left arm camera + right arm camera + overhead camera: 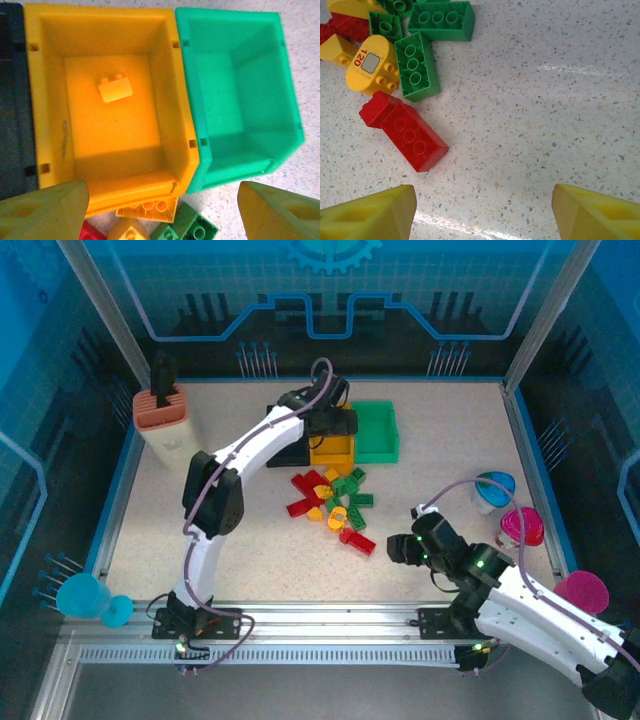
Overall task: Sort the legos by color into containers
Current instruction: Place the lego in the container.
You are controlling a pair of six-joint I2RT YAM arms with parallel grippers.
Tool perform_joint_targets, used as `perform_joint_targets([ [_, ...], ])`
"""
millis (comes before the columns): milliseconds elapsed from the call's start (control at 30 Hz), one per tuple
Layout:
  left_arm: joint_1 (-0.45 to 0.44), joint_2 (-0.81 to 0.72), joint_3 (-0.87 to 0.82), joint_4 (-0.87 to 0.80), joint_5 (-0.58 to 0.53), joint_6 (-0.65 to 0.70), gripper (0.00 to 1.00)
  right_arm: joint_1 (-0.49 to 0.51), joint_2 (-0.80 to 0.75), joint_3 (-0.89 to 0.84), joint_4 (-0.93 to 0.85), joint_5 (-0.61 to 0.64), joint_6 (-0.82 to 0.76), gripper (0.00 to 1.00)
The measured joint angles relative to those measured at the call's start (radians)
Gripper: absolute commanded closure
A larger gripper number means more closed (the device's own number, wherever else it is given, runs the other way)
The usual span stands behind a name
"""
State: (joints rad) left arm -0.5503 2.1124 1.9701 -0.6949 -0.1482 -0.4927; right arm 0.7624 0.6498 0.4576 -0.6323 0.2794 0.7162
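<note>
Legos [350, 500] piled on speckled tabletop [450, 450]; blue enclosure [330, 300] around.

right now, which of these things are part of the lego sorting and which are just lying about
Part of the job: the loose legos; the yellow brick already in the yellow bin; the green bin; the black bin.
Just lying about: the salmon-and-cream holder at the left; the blue cup and the pink cup at the right.
</note>
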Motion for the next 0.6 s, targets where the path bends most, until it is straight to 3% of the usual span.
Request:
perform_joint_targets([
  [333,-0.005,-0.555,-0.552,0.130,-0.024,0.010,0.22,0.000,0.144,0.080,-0.004,-0.042,-0.074,0.23],
  [600,-0.008,-0.839,-0.968,0.166,-0.032,-0.037,0.23,0.010,0.330,0.215,0.001,-0.083,-0.154,0.27],
])
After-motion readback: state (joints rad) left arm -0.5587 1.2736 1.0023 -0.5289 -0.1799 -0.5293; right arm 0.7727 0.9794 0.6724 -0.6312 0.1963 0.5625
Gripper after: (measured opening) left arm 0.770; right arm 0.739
